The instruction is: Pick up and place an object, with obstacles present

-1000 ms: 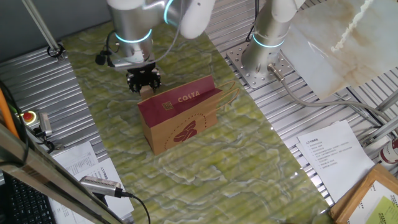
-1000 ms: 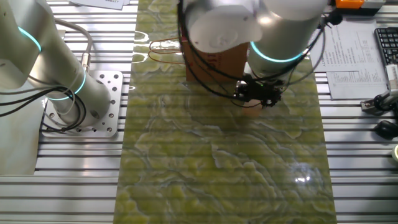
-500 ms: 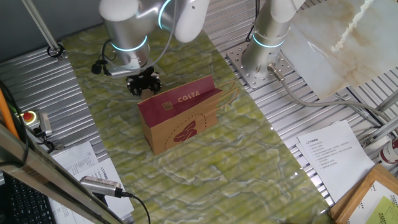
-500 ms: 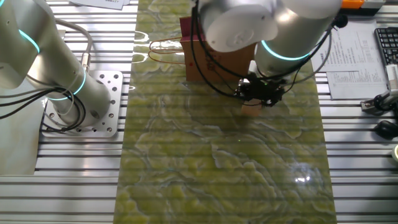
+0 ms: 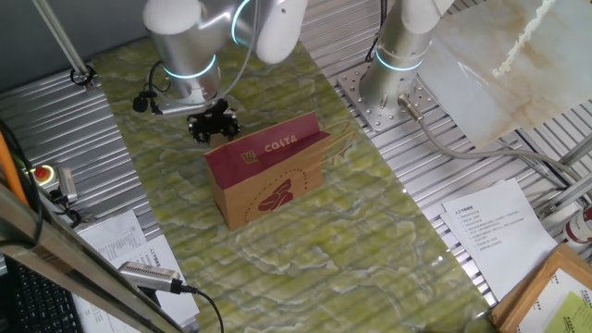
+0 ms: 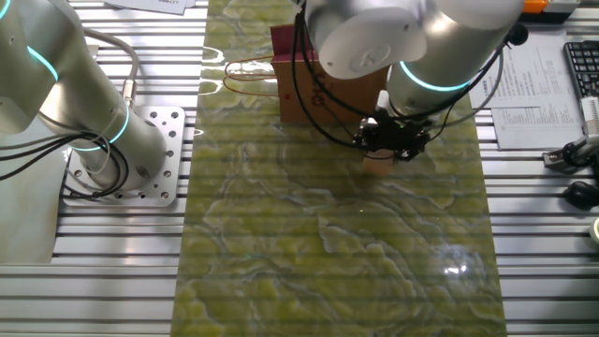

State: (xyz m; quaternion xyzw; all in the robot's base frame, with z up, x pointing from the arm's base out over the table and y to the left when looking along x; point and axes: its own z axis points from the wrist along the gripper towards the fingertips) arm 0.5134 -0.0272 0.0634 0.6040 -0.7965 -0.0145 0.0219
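Gripper (image 6: 386,150) directly over wooden cube (image 6: 378,166), apparently gripping it.

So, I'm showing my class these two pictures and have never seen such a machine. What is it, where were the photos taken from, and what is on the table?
It is a silver robot arm whose black two-finger gripper does the grasping. Both photos show the same moment, taken by two fixed cameras looking down from different sides of the table. A green marbled mat covers the table. On it stands a brown paper bag with a dark red band reading COSTA, which is the obstacle. Just beyond it, a small light tan wooden cube sits right under the gripper. Whether the jaws are closed on it is not clear.
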